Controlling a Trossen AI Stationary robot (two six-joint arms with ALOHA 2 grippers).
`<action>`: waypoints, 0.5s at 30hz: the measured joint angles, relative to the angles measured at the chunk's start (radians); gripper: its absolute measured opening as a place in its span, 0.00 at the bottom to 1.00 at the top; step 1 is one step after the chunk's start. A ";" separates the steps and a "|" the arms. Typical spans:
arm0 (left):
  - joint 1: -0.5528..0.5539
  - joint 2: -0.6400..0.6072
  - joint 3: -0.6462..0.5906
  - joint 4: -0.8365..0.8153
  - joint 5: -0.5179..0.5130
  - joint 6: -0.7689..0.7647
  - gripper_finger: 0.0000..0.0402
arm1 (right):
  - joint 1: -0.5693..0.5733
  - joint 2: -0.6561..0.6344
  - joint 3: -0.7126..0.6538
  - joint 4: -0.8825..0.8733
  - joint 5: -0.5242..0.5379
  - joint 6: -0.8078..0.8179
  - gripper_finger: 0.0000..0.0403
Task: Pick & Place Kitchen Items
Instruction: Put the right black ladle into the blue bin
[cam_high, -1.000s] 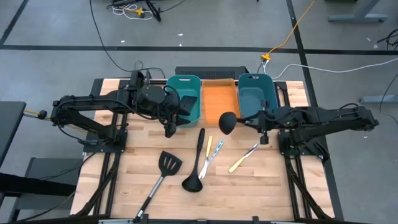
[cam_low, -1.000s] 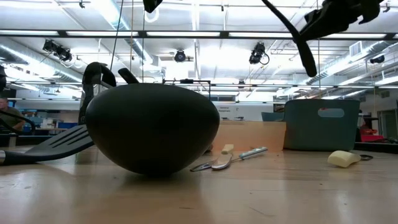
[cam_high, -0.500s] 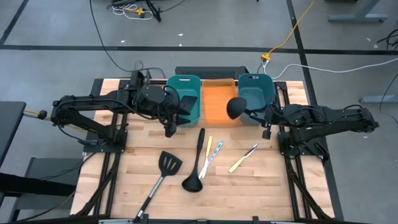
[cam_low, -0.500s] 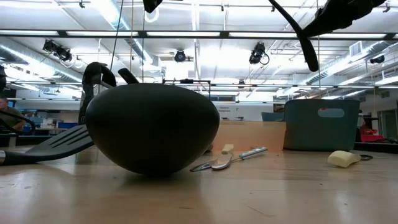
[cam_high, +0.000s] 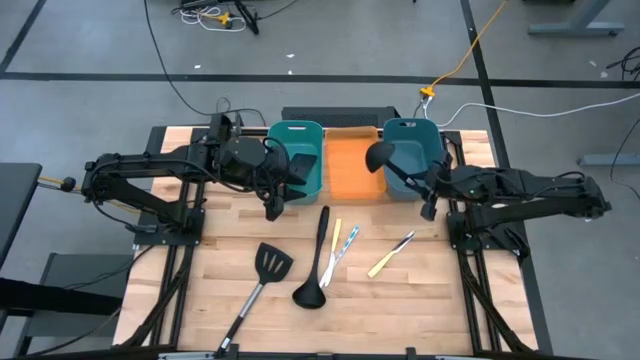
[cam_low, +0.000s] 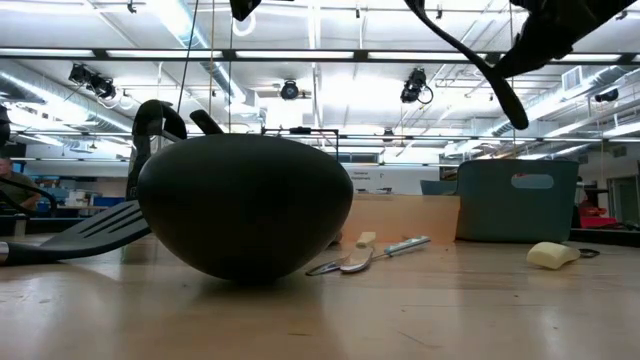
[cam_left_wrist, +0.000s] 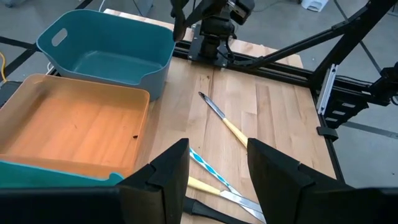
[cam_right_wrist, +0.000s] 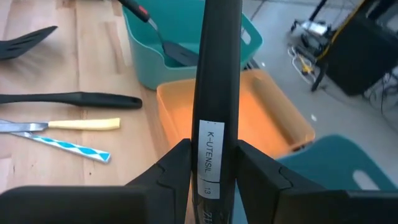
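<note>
1. The right gripper (cam_high: 428, 190), right of centre in the high view, is clenched on the handle of a black ladle (cam_high: 381, 155); its bowl hangs over the border between the right teal bin (cam_high: 432, 148) and the orange bin (cam_high: 351, 170).
2. The left gripper (cam_high: 272, 205) hovers left of centre in front of the left teal bin (cam_high: 297, 135), fingers released and parted.
3. A second ladle (cam_high: 318, 262), a slotted spatula (cam_high: 262, 279) and thin sticks (cam_high: 391, 253) lie on the table (cam_high: 420, 310) at lower centre.
</note>
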 joint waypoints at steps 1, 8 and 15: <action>0.000 0.000 0.000 0.000 0.000 0.000 0.42 | -0.005 0.000 0.000 -0.010 0.000 0.017 0.28; 0.000 0.000 0.000 0.000 0.000 0.000 0.42 | -0.036 0.000 0.000 -0.095 0.000 0.111 0.28; 0.000 0.000 0.000 0.000 0.000 0.000 0.42 | -0.067 -0.007 0.000 -0.123 -0.001 0.133 0.28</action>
